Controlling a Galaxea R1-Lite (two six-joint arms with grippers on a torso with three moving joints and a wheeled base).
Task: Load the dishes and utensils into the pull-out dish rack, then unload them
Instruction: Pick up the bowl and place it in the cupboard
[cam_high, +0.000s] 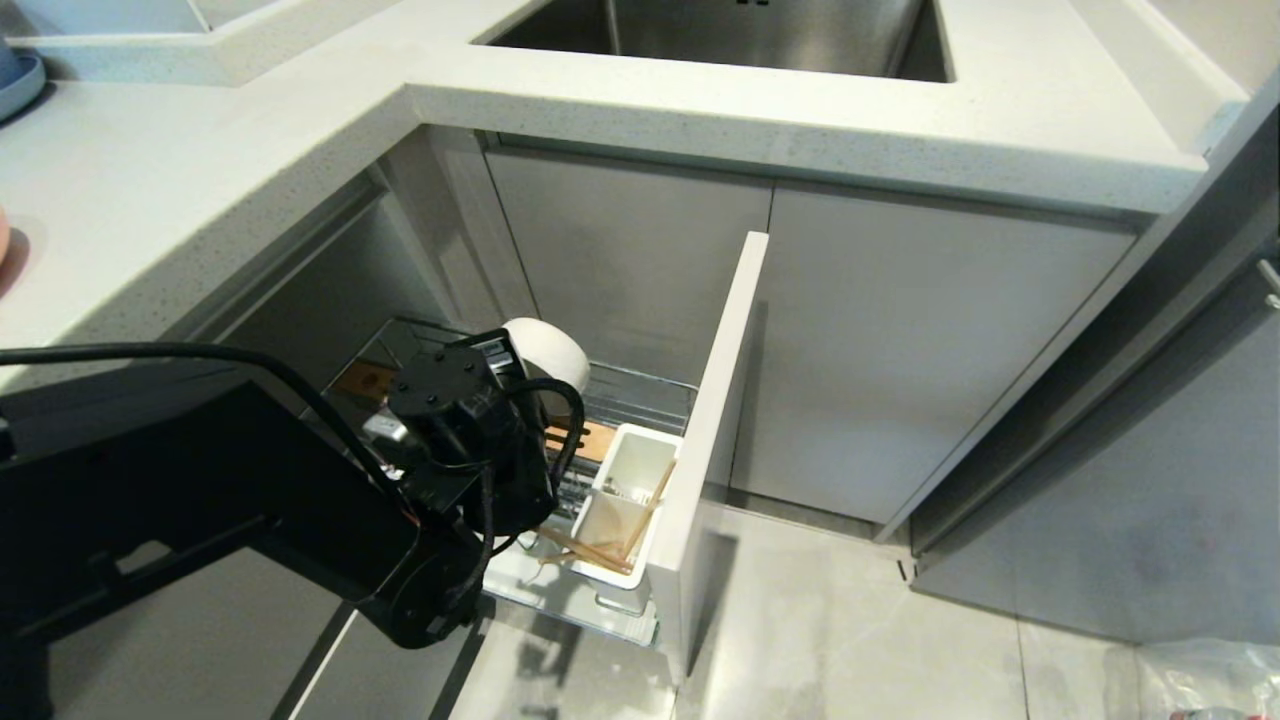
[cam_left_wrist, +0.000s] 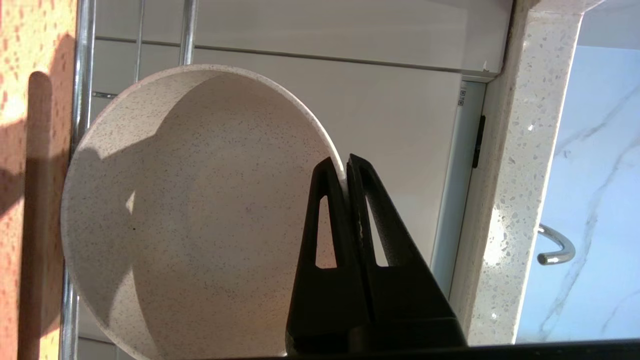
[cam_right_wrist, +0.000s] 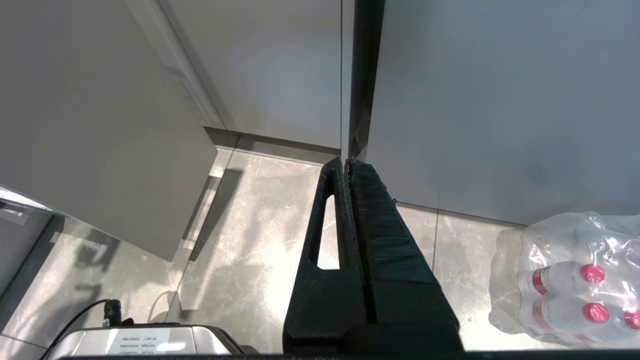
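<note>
From the head view, the pull-out dish rack (cam_high: 640, 400) stands drawn out from under the counter (cam_high: 200, 180), and the left gripper (cam_high: 520, 375) is down inside it, hard against the cream-white bowl (cam_high: 550, 355), which stands on edge toward the rack's 12 o'clock end. At the 5 o'clock end the white utensil cup (cam_high: 625, 500) holds the chopsticks (cam_high: 655, 500), with a glint of metal beside them that may be the spoon, too small to be sure. Over to the left wrist view: the fingers (cam_left_wrist: 325, 220) are pinched nearly together on the rim of the bowl (cam_left_wrist: 200, 200) at about its 3 o'clock, one inside and one outside the wall, so the bowl is in hand, beside the orange-wood strip (cam_left_wrist: 30, 175) and the chrome wires. By the look of it this is a stiff, speckled ceramic or melamine piece, smooth and liable to slip or swing in a thin rim pinch, and breakable if knocked on the wire; the rim is the only reachable hold, so a slow, steady lift seems wise. No readable writing, only a tiny code sticker on the cabinet edge. Right wrist view: the right gripper (cam_right_wrist: 348, 167) hangs parked over the floor, fingers closed on nothing, a shrink-wrapped pack of bottles (cam_right_wrist: 565, 270) at 4 o'clock, labels unreadable.
</note>
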